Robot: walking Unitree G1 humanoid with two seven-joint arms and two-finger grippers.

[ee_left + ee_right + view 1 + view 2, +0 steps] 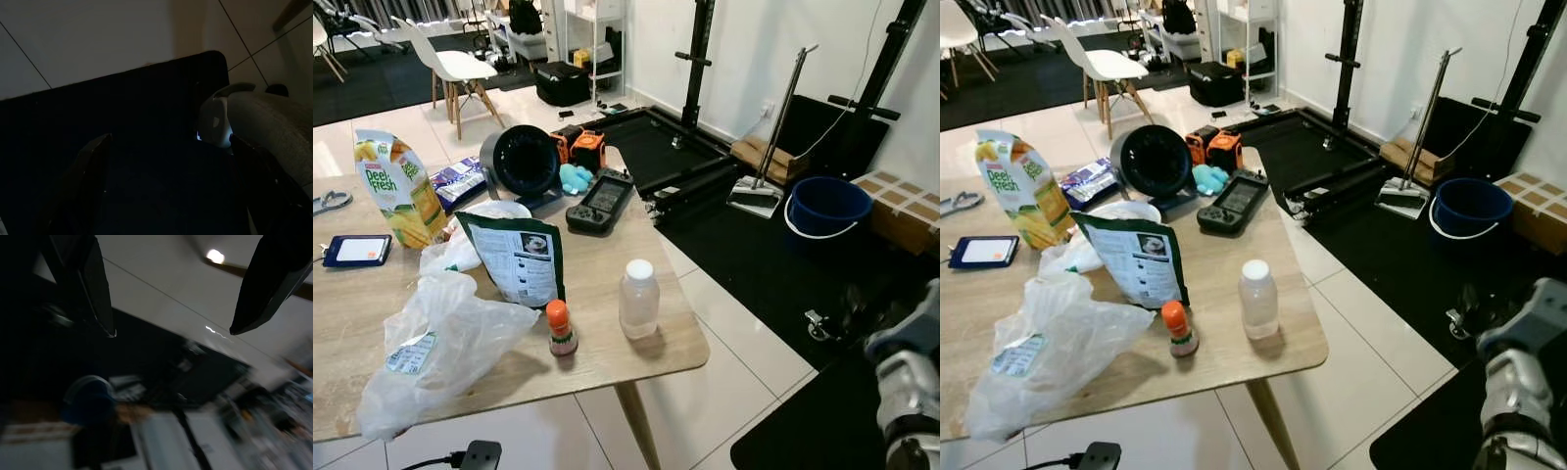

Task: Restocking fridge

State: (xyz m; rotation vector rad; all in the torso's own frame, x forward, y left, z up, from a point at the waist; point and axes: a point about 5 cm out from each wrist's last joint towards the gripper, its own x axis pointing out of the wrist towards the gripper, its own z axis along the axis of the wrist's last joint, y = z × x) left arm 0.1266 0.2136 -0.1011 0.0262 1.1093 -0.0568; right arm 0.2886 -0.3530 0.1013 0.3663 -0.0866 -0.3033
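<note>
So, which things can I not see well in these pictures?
- Plastic bag: contents hidden by crumpled film, head views.
- Juice carton: small print too small to read.
- Right arm: cut off by the frame edge.
- Right wrist view: floor scene motion-blurred beyond the right gripper.
- Left wrist view: left gripper in deep shade.

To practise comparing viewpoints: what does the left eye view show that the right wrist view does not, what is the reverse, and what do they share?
Left eye view alone: a wooden table carrying a juice carton, a white bottle and a plastic bag, with the right arm low beside it.
Right wrist view alone: the right gripper, its fingers apart, over a blurred scene.
Both: the blue bucket, the black mat and pale floor tiles.
</note>
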